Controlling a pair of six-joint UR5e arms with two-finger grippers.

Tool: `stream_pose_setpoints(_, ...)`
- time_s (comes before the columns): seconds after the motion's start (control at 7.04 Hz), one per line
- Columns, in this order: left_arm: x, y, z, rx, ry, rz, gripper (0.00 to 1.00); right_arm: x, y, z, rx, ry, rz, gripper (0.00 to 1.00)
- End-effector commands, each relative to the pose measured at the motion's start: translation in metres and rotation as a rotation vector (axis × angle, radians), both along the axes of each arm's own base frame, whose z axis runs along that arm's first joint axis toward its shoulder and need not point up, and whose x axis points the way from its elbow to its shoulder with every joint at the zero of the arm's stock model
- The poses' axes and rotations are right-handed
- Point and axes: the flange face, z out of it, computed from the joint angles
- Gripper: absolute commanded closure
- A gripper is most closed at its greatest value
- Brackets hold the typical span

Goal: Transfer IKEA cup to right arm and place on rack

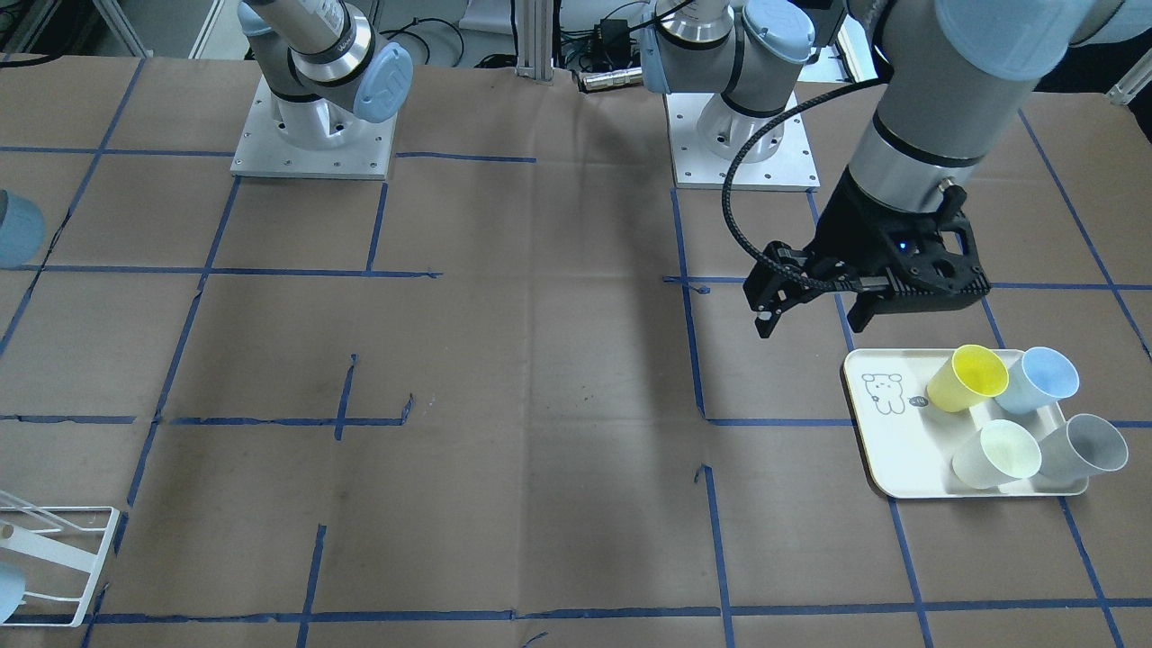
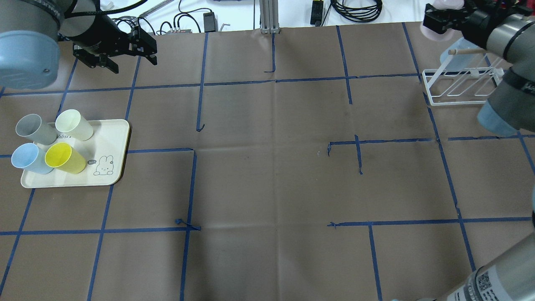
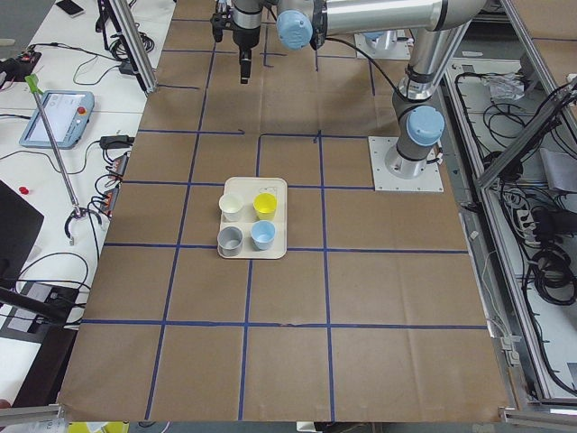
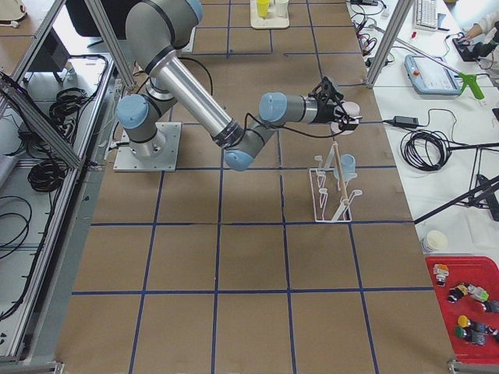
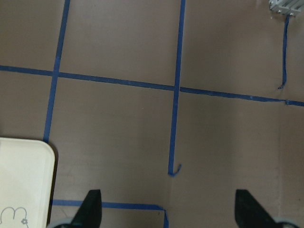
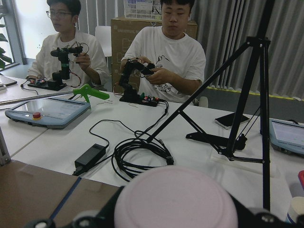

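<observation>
The right pincer [image 2: 436, 21] was clamped on the pink cup [image 6: 175, 202], and there it hung, up at the far right corner of the surface [image 2: 267, 167], just beyond the white wire rack [image 2: 459, 85]. High, too: the side view put the cup above the rack's wooden peg [image 4: 337, 167], not on it. One light blue cup [image 4: 348, 163] was already sitting on the rack.

Over on the left, the left pincer [image 1: 814, 322] hovered spread wide with nothing in it, just beyond the cream tray [image 2: 113, 138], where four more cups, yellow [image 2: 64, 158], blue [image 2: 27, 159], grey [image 2: 33, 129] and pale green [image 2: 74, 124], waited.

So the handover looked done, and this was the placing step. By my read, the next move called for bringing the cup back over a free spot on the rack, clear of the blue one, lining it up with the peg or bars, then coming down gently before letting go. The rack is light wire; a clumsy descent could nudge it.
</observation>
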Motion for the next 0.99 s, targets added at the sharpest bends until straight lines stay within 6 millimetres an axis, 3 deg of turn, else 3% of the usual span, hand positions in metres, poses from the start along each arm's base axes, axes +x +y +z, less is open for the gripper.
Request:
stream_pose_setpoints(0.0,-0.008,0.042,0.021,0.116,-0.003,0.003,0.01,-0.048,0.002,-0.015,0.031,0.023,-0.038,0.74)
stream_pose_setpoints(0.28,-0.008,0.046,0.019,0.122,-0.003,0.001,0.01,-0.099,-0.013,-0.019,0.009,0.049,-0.075,0.75)
stream_pose_setpoints(0.71,-0.007,0.046,0.021,0.116,-0.006,0.001,0.01,-0.141,-0.038,-0.036,-0.004,0.061,-0.097,0.75)
stream_pose_setpoints(0.85,-0.006,0.045,0.023,0.109,-0.008,0.003,0.01,-0.153,-0.052,-0.055,-0.003,0.054,-0.089,0.75)
